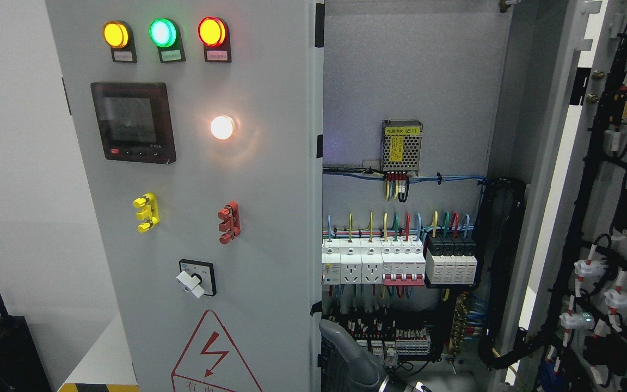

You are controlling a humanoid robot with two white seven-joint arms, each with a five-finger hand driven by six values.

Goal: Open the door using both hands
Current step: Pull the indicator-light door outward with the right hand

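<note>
The grey electrical cabinet has two doors. The left door [248, 228] carries the lamps, the meter and the switches, and its free edge stands at the middle of the view. The right door [613, 218] is swung wide open and shows its wired inner face. Between them the cabinet's inside [400, 98] is open to view, with breakers and wiring. My right hand [346, 356], grey with a black ribbed part, comes up from the bottom edge just right of the middle. It sits low, right beside the left door's free edge. The left hand is out of view.
A row of breakers [398, 264] and terminal blocks [395, 340] lies just behind the hand. A thick black cable bundle [504, 261] runs down the cabinet's right side. A dark box [3, 348] and a white ledge [101, 359] stand at the lower left.
</note>
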